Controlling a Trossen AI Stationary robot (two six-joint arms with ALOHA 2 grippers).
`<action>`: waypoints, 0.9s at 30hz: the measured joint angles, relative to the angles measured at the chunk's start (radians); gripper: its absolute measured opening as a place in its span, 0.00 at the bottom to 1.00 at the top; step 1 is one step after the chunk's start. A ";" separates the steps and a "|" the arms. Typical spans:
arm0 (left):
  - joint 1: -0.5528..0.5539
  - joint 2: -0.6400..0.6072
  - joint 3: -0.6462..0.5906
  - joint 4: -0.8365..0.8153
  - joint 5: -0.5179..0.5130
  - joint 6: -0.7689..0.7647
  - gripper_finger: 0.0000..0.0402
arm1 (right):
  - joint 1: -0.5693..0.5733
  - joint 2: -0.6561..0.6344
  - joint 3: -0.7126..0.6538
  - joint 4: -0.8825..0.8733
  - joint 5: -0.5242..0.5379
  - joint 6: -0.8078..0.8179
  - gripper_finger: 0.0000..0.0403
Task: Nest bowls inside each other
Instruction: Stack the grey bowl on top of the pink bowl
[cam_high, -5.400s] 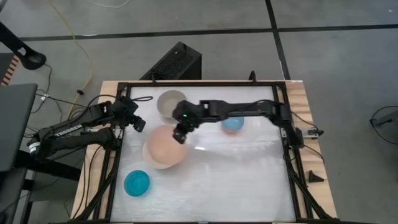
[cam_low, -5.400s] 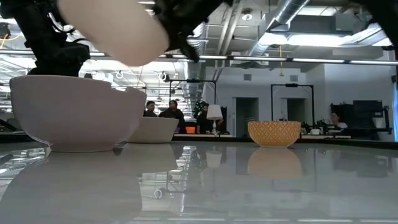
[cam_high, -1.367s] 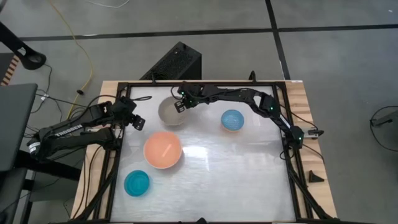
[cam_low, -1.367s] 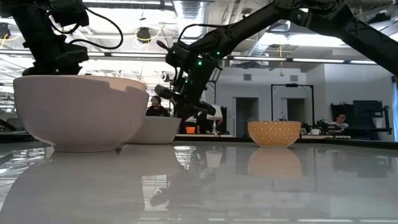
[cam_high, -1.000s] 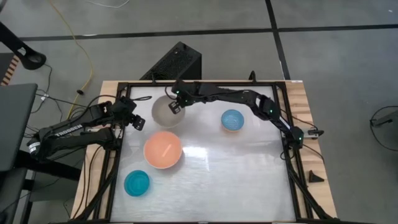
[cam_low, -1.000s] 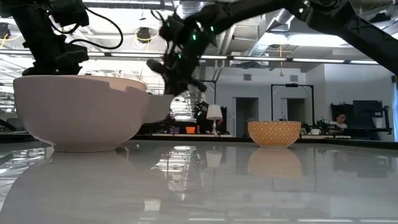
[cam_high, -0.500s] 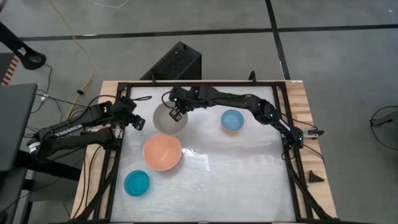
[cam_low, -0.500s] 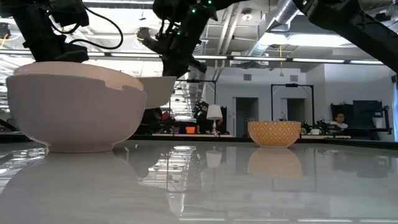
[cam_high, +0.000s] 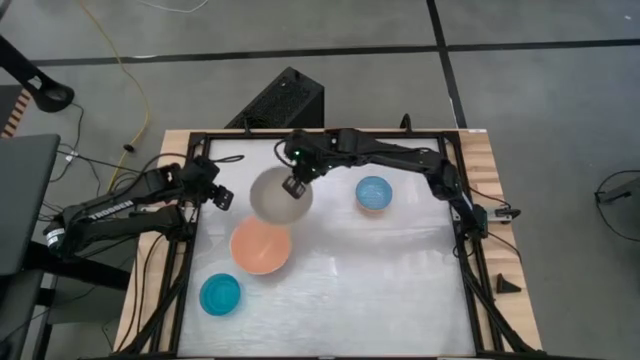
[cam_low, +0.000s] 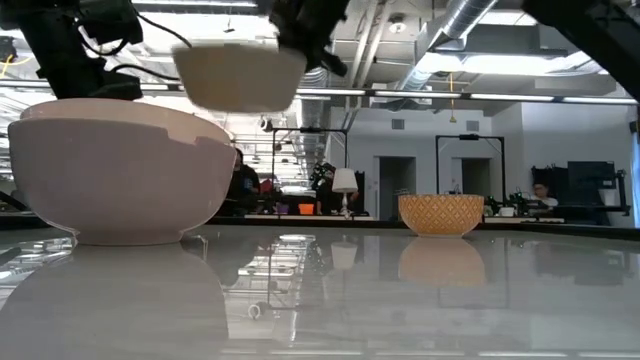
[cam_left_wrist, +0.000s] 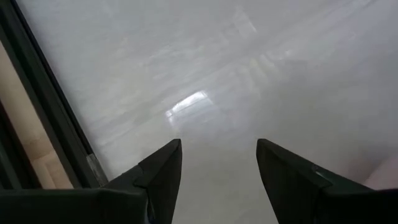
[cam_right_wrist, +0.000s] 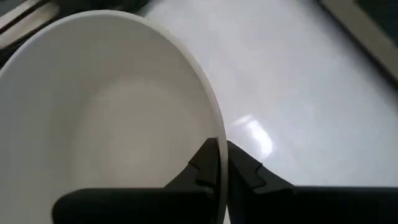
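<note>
A grey-beige bowl (cam_high: 272, 200) hangs in the air over the far-left part of the table, with my right gripper (cam_high: 294, 187) shut on its rim. In the low view this bowl (cam_low: 240, 75) floats above the rim of a large bowl (cam_low: 120, 175). From above, that large one shows as a salmon-pink bowl (cam_high: 262, 247) standing on its base, just nearer than the held bowl. A light blue bowl (cam_high: 374, 193) and a teal bowl (cam_high: 220, 295) stand apart on the table. My left gripper (cam_high: 222, 197) waits open at the left edge. My right gripper pinches the grey-beige bowl's rim (cam_right_wrist: 213, 127) on its far-right side, one finger inside the bowl and one outside. The fingers slant down from the table's far right. The bowl is lifted clear of the table, mouth up and about level.
A black frame (cam_high: 320, 133) runs around the white tabletop. The near right part of the table holds no objects. The left arm lies along the left edge, close to the held bowl. People show in the room behind in the low view.
My right gripper has risen with the grey-beige bowl and carried it a little toward the near edge and the salmon-pink bowl. The bowl has left the table and now hangs higher than the large bowl's rim. The gripper has stayed shut on the rim.
</note>
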 joint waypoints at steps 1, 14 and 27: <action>0.000 0.000 -0.009 0.004 0.002 -0.006 0.49 | 0.010 -0.008 0.000 -0.015 -0.043 -0.002 0.09; -0.016 0.000 -0.047 0.050 0.057 -0.017 0.49 | 0.132 0.045 -0.001 0.017 -0.183 0.039 0.09; -0.016 -0.009 -0.046 0.093 0.082 0.017 0.49 | 0.161 0.097 -0.001 0.038 -0.121 0.024 0.09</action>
